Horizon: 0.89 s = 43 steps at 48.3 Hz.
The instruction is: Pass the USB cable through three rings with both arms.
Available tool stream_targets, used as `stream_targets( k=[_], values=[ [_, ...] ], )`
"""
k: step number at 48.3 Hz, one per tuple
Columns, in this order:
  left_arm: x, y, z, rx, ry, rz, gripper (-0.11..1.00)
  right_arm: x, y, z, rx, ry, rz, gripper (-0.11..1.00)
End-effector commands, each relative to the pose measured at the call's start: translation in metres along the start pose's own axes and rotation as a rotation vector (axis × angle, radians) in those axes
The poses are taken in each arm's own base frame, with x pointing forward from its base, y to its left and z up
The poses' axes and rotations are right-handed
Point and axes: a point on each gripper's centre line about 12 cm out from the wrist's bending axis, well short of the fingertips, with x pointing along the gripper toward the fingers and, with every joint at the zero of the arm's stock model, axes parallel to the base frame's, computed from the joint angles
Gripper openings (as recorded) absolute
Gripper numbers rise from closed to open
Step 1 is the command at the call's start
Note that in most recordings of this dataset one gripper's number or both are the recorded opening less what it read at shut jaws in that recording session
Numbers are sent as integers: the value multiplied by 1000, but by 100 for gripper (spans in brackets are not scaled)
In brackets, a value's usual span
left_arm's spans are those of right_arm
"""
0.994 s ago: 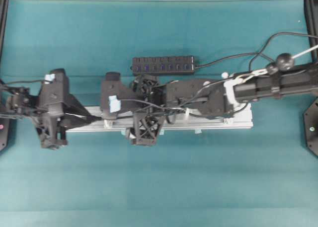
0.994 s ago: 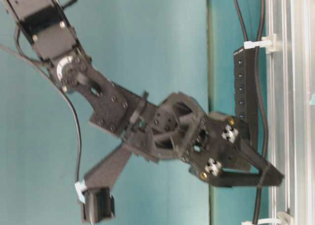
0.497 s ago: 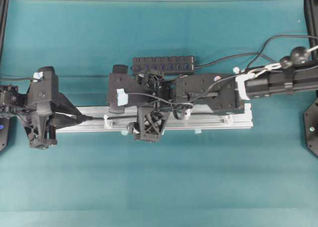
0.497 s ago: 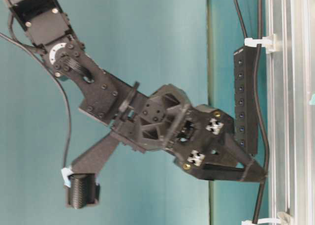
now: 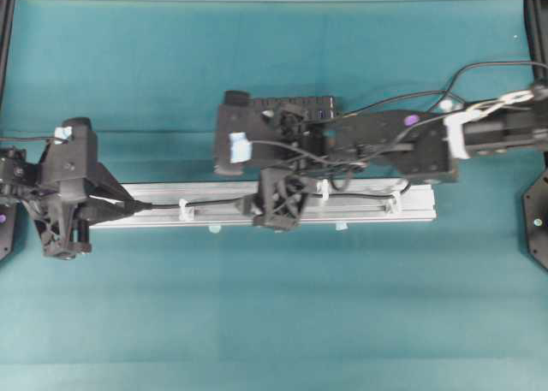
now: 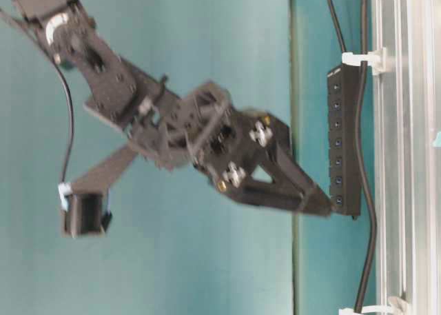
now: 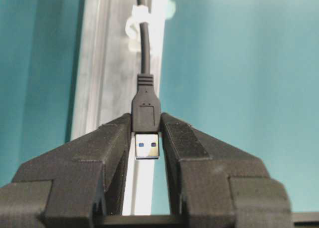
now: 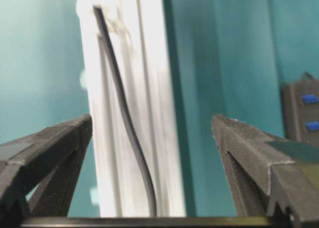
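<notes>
The USB cable (image 5: 214, 204) lies along the silver rail (image 5: 368, 211), threaded through the rings (image 5: 183, 209), with its plug just inside the rail's left end. The left gripper (image 7: 147, 138) is pinching that plug. The right gripper (image 8: 152, 133) hangs spread wide above the rail's middle, touching nothing, with the rail and cable beneath it.

Near side of table (image 5: 282, 314): teal surface lay bare along the whole front of the rail (image 5: 368, 213).
Far side: the hub (image 5: 321, 107) lay behind the rail, right arm (image 5: 411, 143) stretched over it.
Rail top: the USB cable (image 5: 210, 204) ran along it through the rings (image 5: 183, 209), blocking a low pass.
Rail's left end: left gripper (image 7: 147, 138) clamped the plug there.
Rail middle: right gripper (image 5: 248, 205) hung above, fingers (image 8: 55, 143) spread wide, cable between them untouched.
</notes>
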Motion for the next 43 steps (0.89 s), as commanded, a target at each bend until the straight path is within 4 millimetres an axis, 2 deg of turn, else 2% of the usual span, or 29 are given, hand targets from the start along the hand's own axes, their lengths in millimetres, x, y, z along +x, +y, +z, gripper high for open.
stream_targets(
  k=[1, 17, 43],
  values=[
    [-6, -1, 10, 3, -32, -4, 25, -15, 2, 5, -8, -43, 3, 69],
    [-11, -2, 12, 6, -20, -3, 25, -29, 0, 5, -1, -101, 3, 69],
    [-20, -2, 15, 1, -12, -1, 25, -39, -4, -11, 5, -95, -2, 69]
  ],
)
